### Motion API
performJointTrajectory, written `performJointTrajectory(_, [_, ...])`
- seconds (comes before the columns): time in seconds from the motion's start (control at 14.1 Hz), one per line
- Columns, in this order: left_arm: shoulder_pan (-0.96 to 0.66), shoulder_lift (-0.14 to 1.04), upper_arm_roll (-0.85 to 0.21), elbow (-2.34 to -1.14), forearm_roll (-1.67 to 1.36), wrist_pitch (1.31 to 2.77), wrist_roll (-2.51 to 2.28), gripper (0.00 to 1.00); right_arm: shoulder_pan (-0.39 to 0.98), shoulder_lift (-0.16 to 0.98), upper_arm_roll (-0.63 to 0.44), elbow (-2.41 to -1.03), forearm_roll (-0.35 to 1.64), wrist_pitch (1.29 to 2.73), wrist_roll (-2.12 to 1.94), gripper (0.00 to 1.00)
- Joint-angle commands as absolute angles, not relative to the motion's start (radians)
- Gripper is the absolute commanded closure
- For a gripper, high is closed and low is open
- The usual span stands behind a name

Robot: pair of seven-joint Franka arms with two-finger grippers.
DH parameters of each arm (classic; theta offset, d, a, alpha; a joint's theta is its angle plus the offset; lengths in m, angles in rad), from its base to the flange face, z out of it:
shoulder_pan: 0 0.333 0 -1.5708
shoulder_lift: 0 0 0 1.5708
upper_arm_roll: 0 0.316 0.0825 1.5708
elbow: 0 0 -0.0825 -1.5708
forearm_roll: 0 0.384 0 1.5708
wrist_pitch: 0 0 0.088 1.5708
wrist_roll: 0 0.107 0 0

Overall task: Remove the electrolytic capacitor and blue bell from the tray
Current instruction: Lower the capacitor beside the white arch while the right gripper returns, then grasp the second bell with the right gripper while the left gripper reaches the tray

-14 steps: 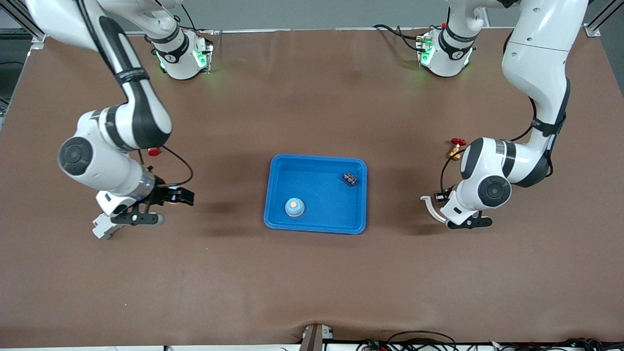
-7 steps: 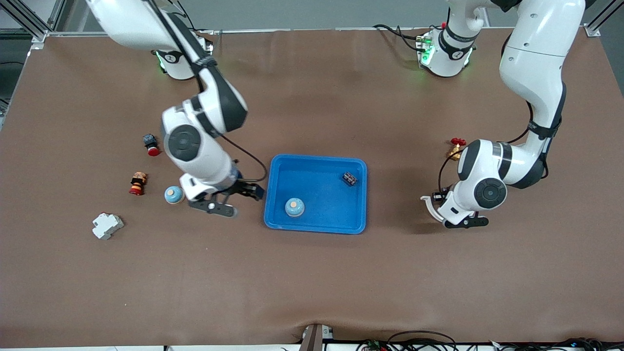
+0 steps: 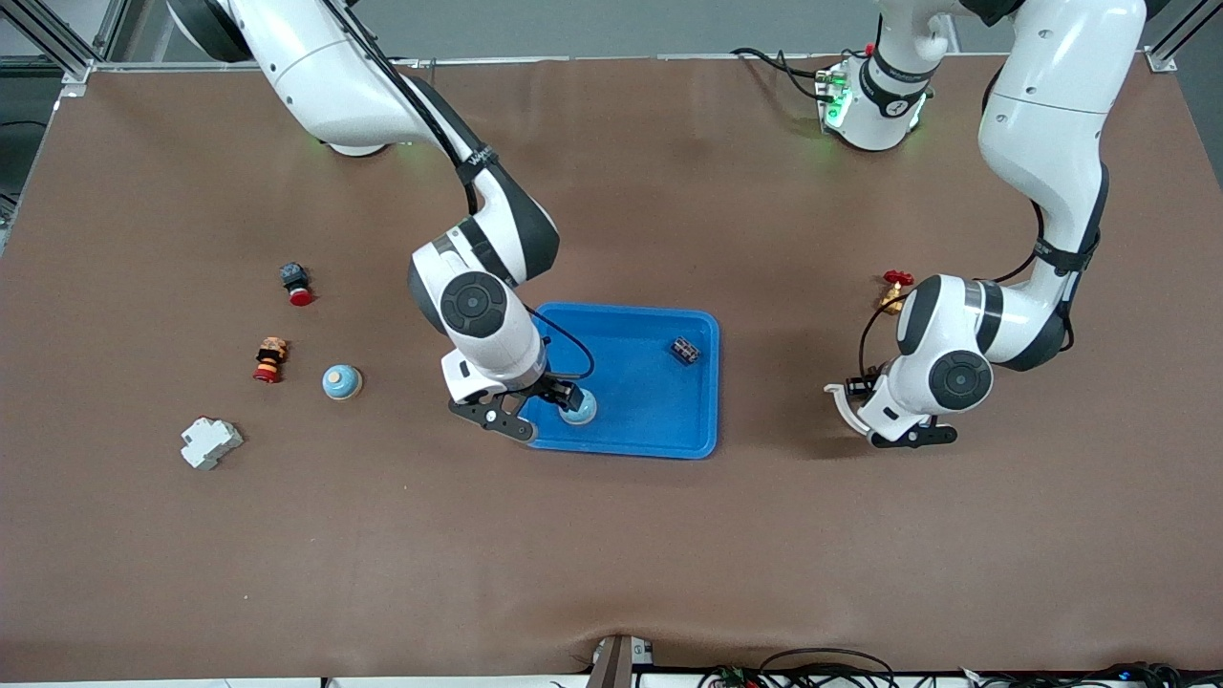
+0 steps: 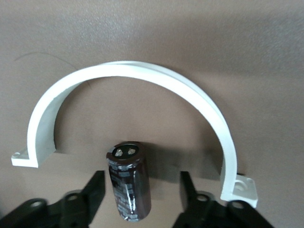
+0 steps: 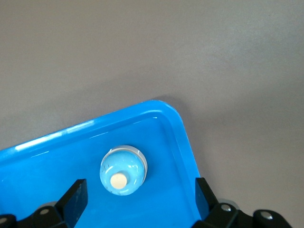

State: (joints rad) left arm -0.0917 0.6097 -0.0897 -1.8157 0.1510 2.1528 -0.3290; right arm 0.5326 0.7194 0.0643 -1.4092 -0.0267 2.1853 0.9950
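**A:** Two bells on your table right now, so don't mix them up. One bell [image 3: 579, 408] sits in your blue tray [image 3: 621, 449], in the corner nearest the front camera toward the right arm's end. The spare bell [image 3: 341, 382] is on the bare mat, well apart from the tray, toward the right arm's end.

**B:** Where's my right gripper?

**A:** Your right gripper [image 5: 138, 199] hangs over that tray corner, right above the bell in the tray. Its fingers [image 5: 75, 197] are spread wide, one on each side of the bell, and they hold nothing.

**B:** And the left one?

**A:** Your left gripper [image 4: 142, 192] is low at the mat toward the left arm's end, well apart from the tray. A capacitor [image 4: 128, 179] lies between its fingers [image 4: 95, 190] with a gap showing on both sides, so you've got no grip on it. The capacitor lies inside the curve of a white clamp [image 4: 142, 76].

**B:** Anything else in the tray?

**A:** You've also got a small dark part [image 3: 683, 351] in the tray, near the corner farthest from the bell.

**B:** Other clutter?

**A:** Near your spare bell there's a white block [image 3: 211, 442], a striped button [image 3: 269, 359] and a red-tipped button [image 3: 295, 283]. A brass valve [image 3: 893, 291] with a red handle sits just beside your left arm.
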Motion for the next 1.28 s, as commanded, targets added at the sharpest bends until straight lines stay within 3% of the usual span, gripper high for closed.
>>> performJointTrajectory(0.0, [-0.075,0.525,-0.095,-1.810,0.173,2.042,-0.322,0.00,0.557,0.774,0.051,-1.323,-0.075,2.168,1.063,0.00])
performJointTrajectory(0.28, [-0.063,0.430,-0.118,-1.754,0.137,1.893,-0.322,0.00,0.578,0.834,0.051,-1.287,-0.078,2.215,1.094,0.00])
performJointTrajectory(0.64, [-0.067,0.411,-0.169,-1.612,0.048,1.686,-0.391,0.00,0.600,0.874,0.051,-1.289,-0.112,2.256,1.133,0.00])
performJointTrajectory(1.2, [-0.103,0.457,-0.339,-1.536,0.006,1.681,-0.814,0.00,0.612,0.908,0.051,-1.289,-0.127,2.287,1.155,0.00])
